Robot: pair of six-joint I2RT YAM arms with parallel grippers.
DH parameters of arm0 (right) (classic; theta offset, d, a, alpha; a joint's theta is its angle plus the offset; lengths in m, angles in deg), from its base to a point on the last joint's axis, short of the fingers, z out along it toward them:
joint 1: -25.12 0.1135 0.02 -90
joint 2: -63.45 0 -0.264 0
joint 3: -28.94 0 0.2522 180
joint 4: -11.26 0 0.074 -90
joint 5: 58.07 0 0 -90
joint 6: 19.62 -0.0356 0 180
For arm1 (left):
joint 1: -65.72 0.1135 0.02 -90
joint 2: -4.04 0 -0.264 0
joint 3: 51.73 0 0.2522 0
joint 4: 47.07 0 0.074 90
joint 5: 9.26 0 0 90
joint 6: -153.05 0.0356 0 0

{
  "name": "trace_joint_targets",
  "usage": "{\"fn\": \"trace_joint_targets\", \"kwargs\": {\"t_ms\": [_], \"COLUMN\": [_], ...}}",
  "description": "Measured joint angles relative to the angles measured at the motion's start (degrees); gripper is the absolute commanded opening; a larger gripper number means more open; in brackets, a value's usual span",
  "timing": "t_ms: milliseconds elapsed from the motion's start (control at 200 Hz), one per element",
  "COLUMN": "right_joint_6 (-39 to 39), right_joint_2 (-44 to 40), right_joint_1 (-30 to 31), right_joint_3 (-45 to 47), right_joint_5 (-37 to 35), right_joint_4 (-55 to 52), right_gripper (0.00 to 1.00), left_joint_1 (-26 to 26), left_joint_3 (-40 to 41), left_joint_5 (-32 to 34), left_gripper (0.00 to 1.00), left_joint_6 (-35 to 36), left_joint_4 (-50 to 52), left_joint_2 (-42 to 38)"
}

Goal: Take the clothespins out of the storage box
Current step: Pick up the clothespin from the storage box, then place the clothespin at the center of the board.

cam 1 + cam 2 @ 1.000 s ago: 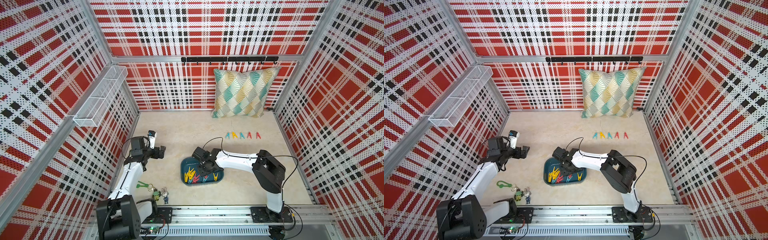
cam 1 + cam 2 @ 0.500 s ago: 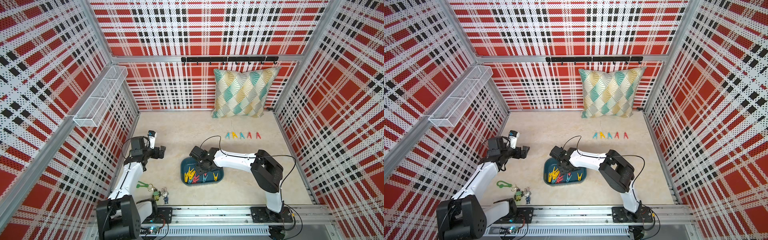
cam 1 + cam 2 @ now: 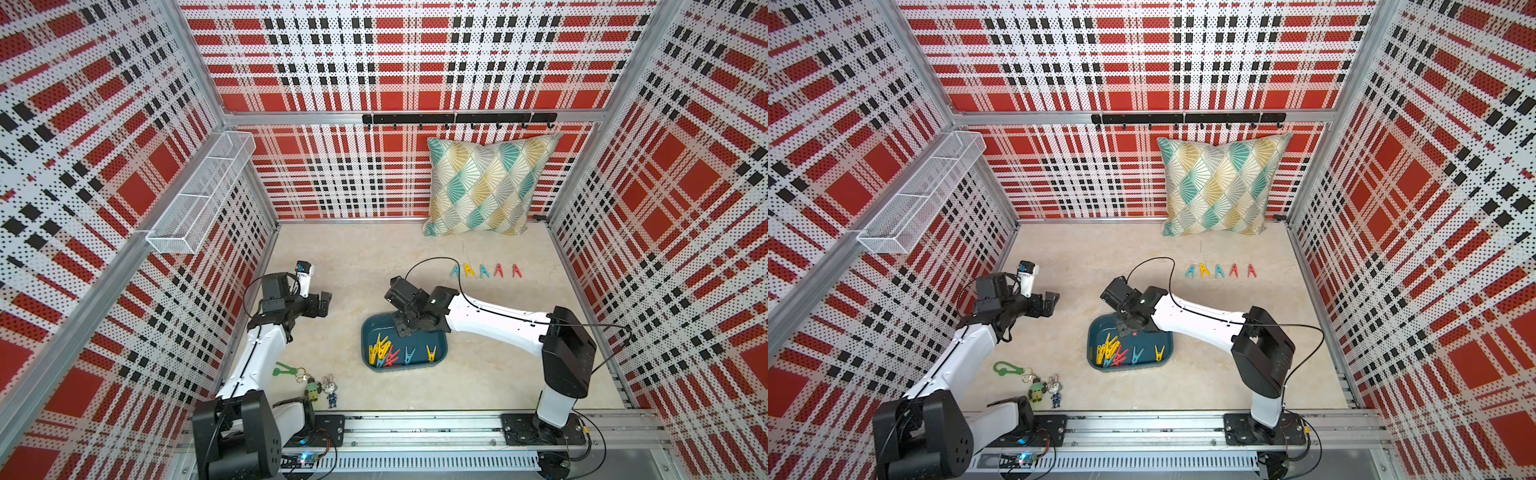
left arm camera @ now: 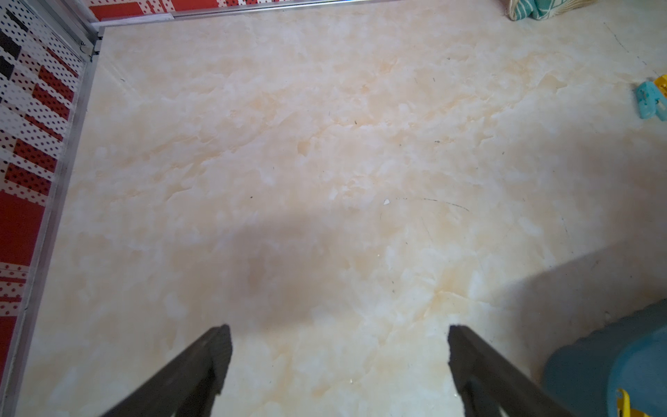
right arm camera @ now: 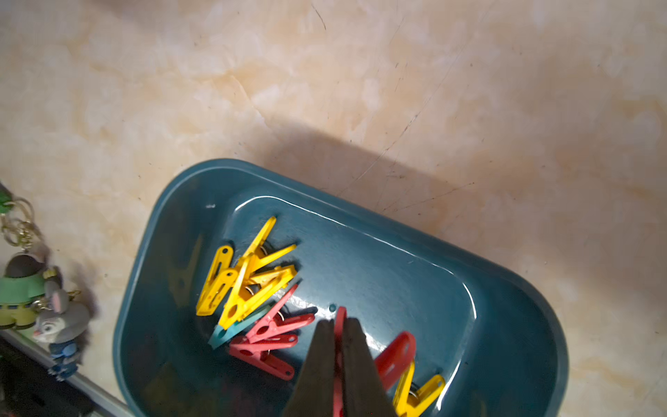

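basket (image 3: 199, 195): long, narrow, white wire mesh, fixed to the left wall.
left gripper (image 4: 339, 343): two dark flat fingers spread wide with nothing between them, above bare marbled beige floor.
keychain (image 3: 309, 380): a green clip with small figurines, lying near the front rail.
box (image 3: 446, 351): a shallow, glossy dark teal plastic tray with rounded corners, on the floor at centre.
pegs (image 3: 384, 351): small A-shaped plastic clips in yellow, red and teal, piled in the box's left part, with two apart to the right.
right gripper (image 5: 337, 325): dark tapered fingers clamped on a thin red peg (image 5: 340, 314), over the box's inside.
row (image 3: 484, 271): five pegs side by side on the floor behind the box.
pillow (image 3: 486, 187): soft fabric with a fan pattern, leaning on the back wall.
change: the right fingers have closed over the last second, while the left gripper and the row are as before.
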Motion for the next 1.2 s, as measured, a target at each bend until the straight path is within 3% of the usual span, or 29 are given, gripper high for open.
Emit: {"fn": "trace_joint_targets", "kwargs": {"t_ms": [251, 471, 747, 967, 1202], "right_joint_6": [0.6, 0.7, 2.9, 5.0, 6.2], "right_joint_2": [-4.4, -10.8, -11.4, -6.3, 4.0], "right_joint_1": [-2.9, -14.4, -25.8, -31.8, -33.7], "right_joint_3": [-0.6, 3.9, 8.8, 10.2, 7.2], "right_joint_5": [-0.4, 0.9, 2.1, 5.8, 8.5], "right_joint_4": [-1.9, -2.1, -1.9, 0.0, 1.3], "right_gripper": [0.0, 0.0, 0.0, 0.0, 0.0], "left_joint_1": [0.0, 0.0, 0.0, 0.0, 0.0], "left_joint_3": [0.0, 0.0, 0.0, 0.0, 0.0], "left_joint_5": [0.0, 0.0, 0.6, 1.0, 1.2], "left_gripper": [0.99, 0.99, 0.99, 0.99, 0.99], "left_joint_6": [0.0, 0.0, -0.2, -0.2, -0.2], "left_joint_4": [0.0, 0.0, 0.0, 0.0, 0.0], "left_joint_2": [0.0, 0.0, 0.3, 0.4, 0.4]}}
